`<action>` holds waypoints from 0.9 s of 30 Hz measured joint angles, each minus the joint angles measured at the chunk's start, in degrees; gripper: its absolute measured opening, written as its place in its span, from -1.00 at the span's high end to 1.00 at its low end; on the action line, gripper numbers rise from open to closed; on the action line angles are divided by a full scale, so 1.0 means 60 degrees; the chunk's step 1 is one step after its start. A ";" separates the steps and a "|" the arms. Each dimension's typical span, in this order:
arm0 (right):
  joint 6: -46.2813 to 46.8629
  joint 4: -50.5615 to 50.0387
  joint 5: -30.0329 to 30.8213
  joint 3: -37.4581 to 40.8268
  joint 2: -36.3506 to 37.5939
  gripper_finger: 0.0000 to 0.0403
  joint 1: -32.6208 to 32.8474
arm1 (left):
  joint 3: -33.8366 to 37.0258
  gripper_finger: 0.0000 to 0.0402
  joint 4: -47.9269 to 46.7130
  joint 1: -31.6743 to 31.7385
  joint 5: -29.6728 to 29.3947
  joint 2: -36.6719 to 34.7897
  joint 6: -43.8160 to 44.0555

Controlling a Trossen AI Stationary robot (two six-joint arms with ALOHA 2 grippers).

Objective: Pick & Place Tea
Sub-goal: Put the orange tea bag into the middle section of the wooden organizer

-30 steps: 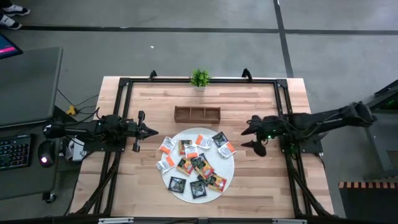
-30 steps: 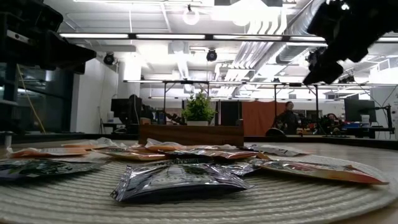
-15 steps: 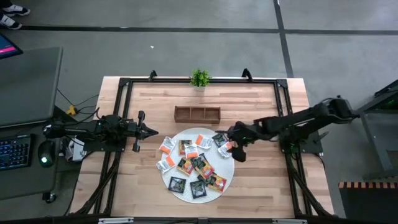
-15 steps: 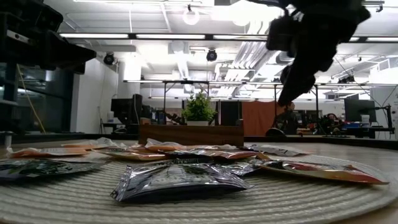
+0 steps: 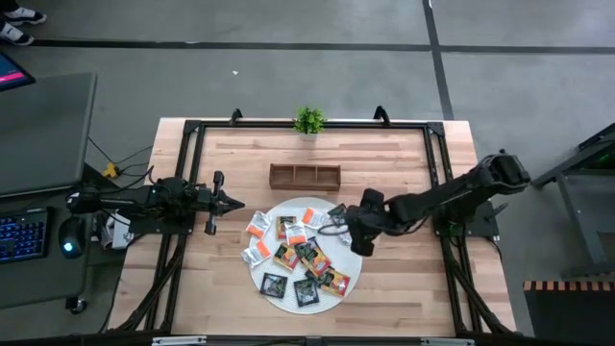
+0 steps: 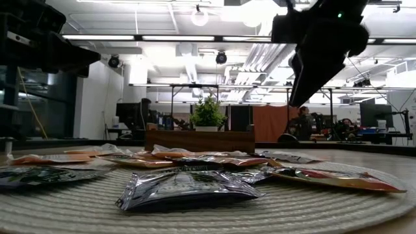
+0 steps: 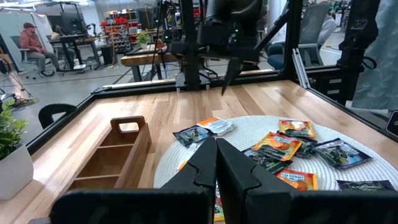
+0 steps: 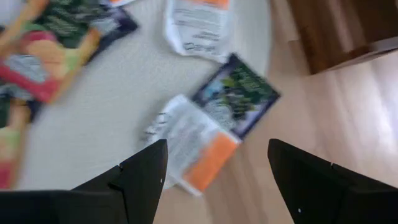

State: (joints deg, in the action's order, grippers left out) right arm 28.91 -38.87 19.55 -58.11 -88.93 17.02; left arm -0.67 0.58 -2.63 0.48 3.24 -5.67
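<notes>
Many glossy square sachets (image 5: 300,252) on woven mat (image 5: 288,302); right claw (image 8: 214,171) spread.

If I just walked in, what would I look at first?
Probably the colourful tea sachets piled on the round white mat in the middle of the table. Next, the right gripper hanging over the mat's right edge with its fingers spread open above a white-and-orange sachet. Behind the mat sits a wooden tray.
</notes>
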 joint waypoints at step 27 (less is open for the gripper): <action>0.1590 0.1326 0.0374 -0.0291 -0.2531 -0.36 0.1639 | 0.0000 1.00 0.0000 0.0000 0.0002 -0.0001 -0.0001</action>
State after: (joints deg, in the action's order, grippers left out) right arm 38.45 -30.92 21.80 -59.86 -104.11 26.85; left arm -0.67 0.57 -2.63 0.49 3.24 -5.68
